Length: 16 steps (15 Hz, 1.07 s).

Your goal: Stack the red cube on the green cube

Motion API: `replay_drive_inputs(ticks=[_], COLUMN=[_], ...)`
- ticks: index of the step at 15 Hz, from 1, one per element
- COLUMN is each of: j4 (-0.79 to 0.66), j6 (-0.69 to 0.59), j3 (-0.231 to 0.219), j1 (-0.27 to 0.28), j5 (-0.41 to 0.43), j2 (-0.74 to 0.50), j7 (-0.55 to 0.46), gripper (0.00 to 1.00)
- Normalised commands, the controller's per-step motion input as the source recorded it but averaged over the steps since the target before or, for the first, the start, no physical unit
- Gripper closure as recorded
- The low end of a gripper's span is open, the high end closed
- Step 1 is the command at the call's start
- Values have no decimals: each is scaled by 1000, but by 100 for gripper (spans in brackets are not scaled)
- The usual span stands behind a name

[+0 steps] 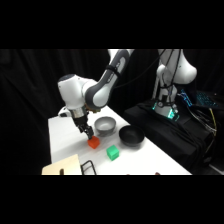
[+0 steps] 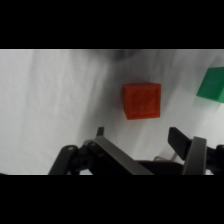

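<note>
The claw hangs open just above the red cube, gripping nothing; centre it over the cube, descend, then close squarely before lifting toward the green cube

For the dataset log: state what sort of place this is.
Probably a robotics lab workbench. A white Franka arm's gripper hangs over a white table with a red cube, a green cube and two bowls, black curtains behind, cabled electronics alongside.
</note>
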Motion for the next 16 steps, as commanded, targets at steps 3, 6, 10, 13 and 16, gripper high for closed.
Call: replay_drive_inputs(ticks=[3,6,10,13,16], j4=[-38,-85,-133,-175,-170], j6=[202,248,236,229,230], j3=[72,68,77,77,84], j1=[-78,-76,-79,-86,-113], j5=[-16,-36,-50,-61,-51], j2=[58,39,3,-44,-53], j7=[-144,-132,-131,-126,-141], gripper=[0,0,0,0,0])
